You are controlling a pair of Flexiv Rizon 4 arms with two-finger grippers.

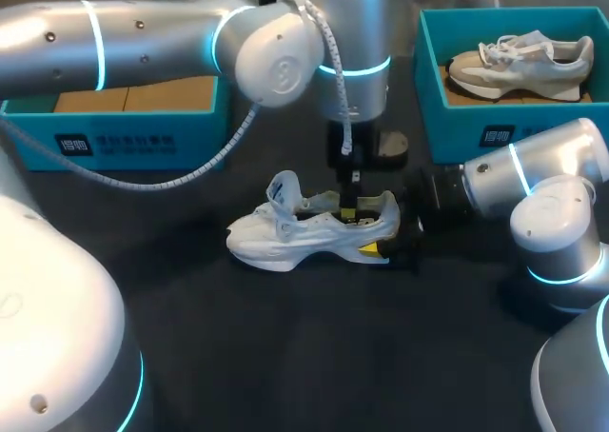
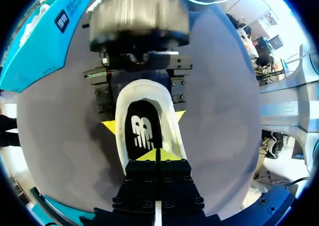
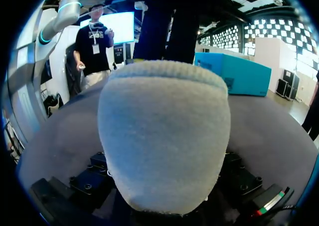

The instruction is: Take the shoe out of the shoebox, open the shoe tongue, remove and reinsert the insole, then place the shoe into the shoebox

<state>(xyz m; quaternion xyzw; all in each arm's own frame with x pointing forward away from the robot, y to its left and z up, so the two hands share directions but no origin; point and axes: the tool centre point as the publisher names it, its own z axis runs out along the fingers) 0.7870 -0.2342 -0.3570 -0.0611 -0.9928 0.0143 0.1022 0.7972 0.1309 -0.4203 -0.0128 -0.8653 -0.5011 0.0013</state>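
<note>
Judging from the layout, the work sits about midway: the shoebox (image 1: 124,139) at ten o'clock shows no shoe, and the white shoe (image 1: 285,237) lies on its sole at the centre. Right gripper (image 1: 379,249), at the shoe's three o'clock, clamps the heel. Left gripper (image 2: 159,155), fingers pressed together, dips inside onto the black insole (image 2: 142,129), which lies seated; removed-and-returned or untouched, I cannot tell. Tongue (image 1: 283,189) stands lifted. Boxing remains.

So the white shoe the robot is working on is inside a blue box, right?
No. The white shoe the robot is working on is out on the dark table, not inside a box. The head view shows it. The shoe inside the right blue box is a different, greyish shoe.
</note>
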